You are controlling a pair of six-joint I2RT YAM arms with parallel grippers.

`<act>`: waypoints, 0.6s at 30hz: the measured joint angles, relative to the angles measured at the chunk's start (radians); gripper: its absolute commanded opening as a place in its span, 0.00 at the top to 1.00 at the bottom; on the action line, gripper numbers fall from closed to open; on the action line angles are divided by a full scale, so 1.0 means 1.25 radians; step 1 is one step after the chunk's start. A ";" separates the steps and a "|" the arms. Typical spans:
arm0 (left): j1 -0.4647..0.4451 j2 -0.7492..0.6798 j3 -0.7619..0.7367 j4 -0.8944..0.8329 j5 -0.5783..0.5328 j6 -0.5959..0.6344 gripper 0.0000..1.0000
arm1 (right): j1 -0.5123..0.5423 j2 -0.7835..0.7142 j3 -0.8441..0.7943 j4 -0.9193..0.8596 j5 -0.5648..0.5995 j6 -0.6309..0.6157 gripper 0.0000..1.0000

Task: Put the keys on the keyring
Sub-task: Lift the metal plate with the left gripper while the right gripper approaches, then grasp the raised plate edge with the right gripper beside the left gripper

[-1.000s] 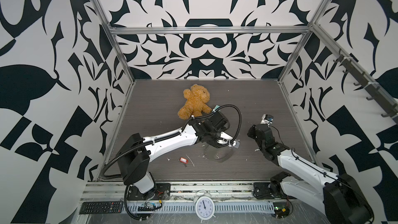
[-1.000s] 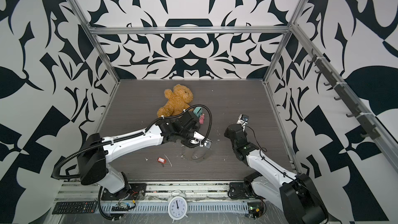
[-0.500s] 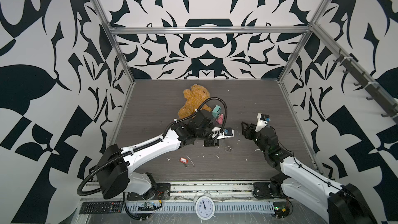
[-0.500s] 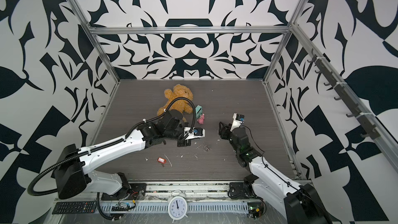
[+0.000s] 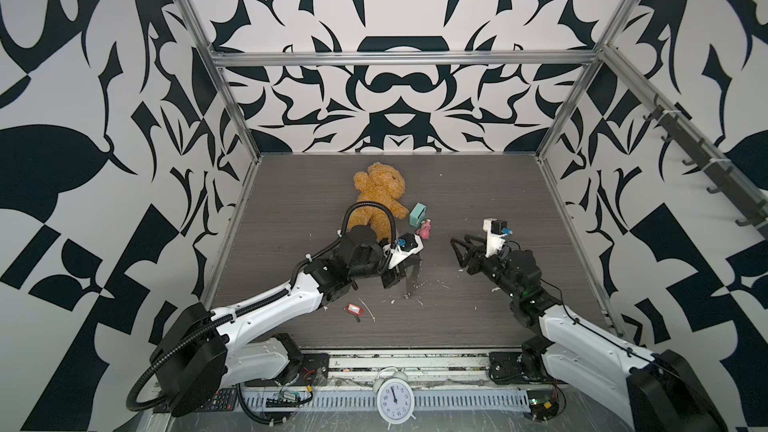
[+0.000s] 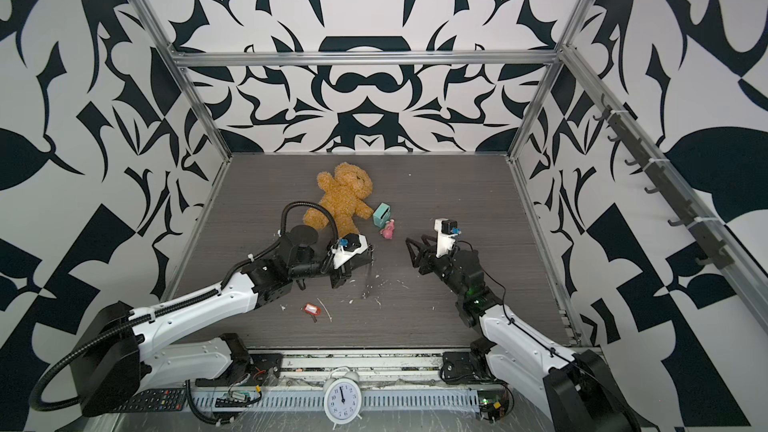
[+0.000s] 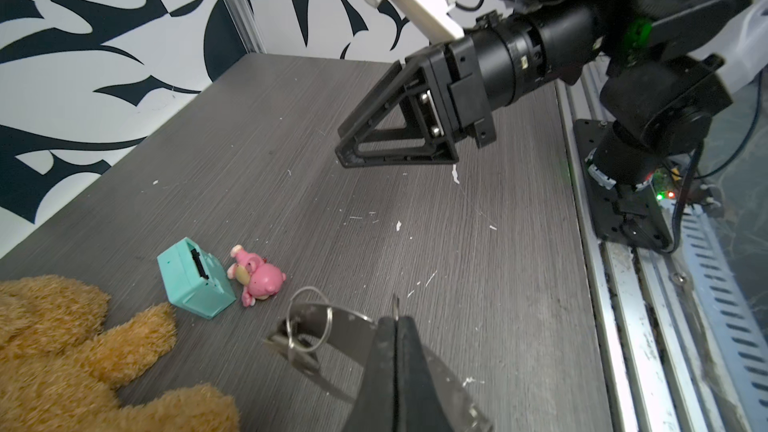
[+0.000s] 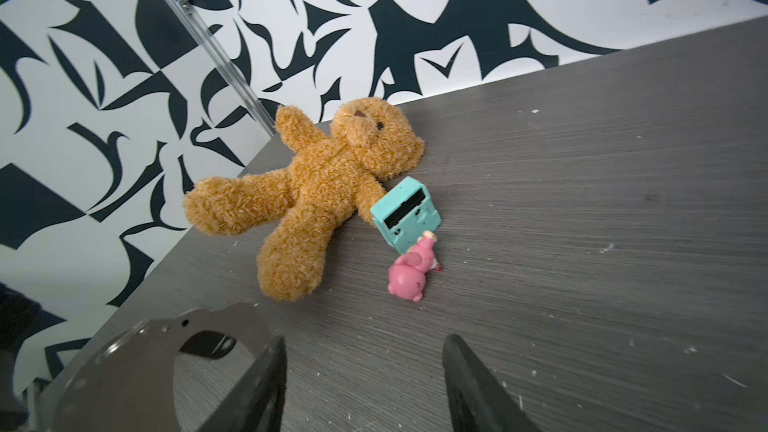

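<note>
Your left gripper (image 7: 397,328) is clenched on the wide grey curved strap (image 7: 353,332), pinching it edge-on above the dark wood-grain desk (image 7: 478,251). The thin silver metal keyring (image 7: 309,317) sits at the strap's free end, just beyond the fingertips. Two loops overlap there, and nothing hangs on them. In a top view the strap (image 5: 408,284) dangles from the gripper toward the desk, but you cannot tell whether its tip touches.

Your right gripper (image 8: 363,342) is released, its jaws standing apart with nothing between them. It is raised off the desk and faces the left gripper, with bare desk between the two.

The red plastic key tag with the white label window (image 5: 354,308) lies flat on the desk toward the front edge, beside the left forearm and apart from the strap and both grippers. A small dark piece touches its near end, too small to identify.

Farther back lie a brown plush teddy bear (image 5: 380,189), a teal plastic box (image 5: 417,214) against its arm, and a pink toy figure (image 5: 424,229) just beside the box.
</note>
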 measured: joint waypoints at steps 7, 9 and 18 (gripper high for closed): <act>0.000 -0.076 -0.092 0.138 -0.014 -0.053 1.00 | 0.064 0.072 0.001 0.061 -0.070 -0.043 0.48; 0.000 -0.085 -0.114 0.157 -0.025 -0.062 1.00 | 0.087 0.060 0.001 0.060 -0.070 -0.061 0.48; 0.000 -0.101 -0.123 0.196 -0.038 -0.078 1.00 | 0.151 -0.075 0.001 0.026 -0.055 -0.147 0.62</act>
